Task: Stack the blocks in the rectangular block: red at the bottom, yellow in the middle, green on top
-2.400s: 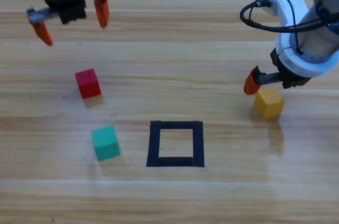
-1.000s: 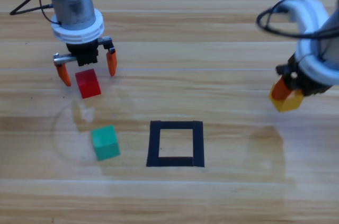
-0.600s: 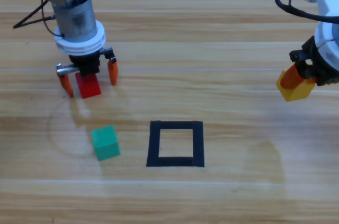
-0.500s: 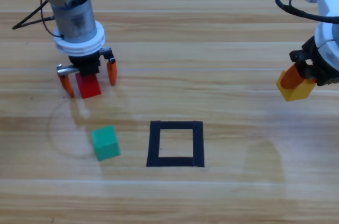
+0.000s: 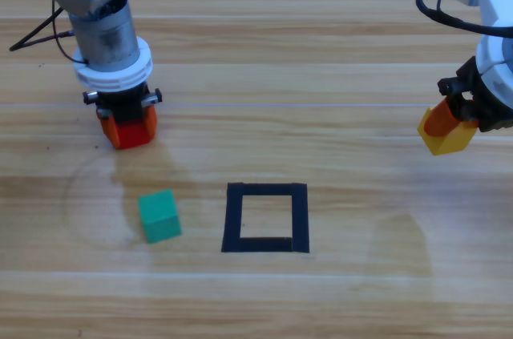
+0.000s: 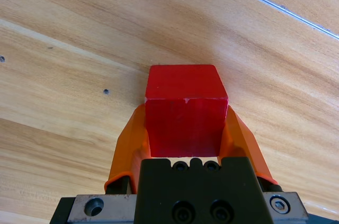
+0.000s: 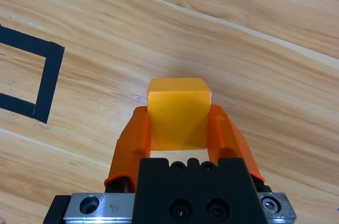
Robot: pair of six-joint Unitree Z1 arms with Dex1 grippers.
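My left gripper [image 5: 128, 125] stands at the left of the table, shut on the red cube [image 5: 133, 135], which rests on the wood; in the left wrist view the red cube [image 6: 186, 109] fills the space between both orange jaws. At the right edge my right gripper [image 5: 450, 124] is shut on the yellow cube [image 5: 449, 137] and holds it above the table; the yellow cube [image 7: 177, 112] sits squeezed between the jaws. The green cube [image 5: 159, 215] lies alone, left of the black tape rectangle [image 5: 266, 217], whose centre is bare. Two corners of the tape rectangle [image 7: 43, 94] show in the right wrist view.
Bare wooden table [image 5: 280, 66] lies between the two arms and around the tape outline. A black cable [image 5: 36, 34] trails from the left arm towards the left edge.
The left gripper's jaws have shut on the red cube, which they straddled open half a second ago. The right gripper holds still with the yellow cube lifted.
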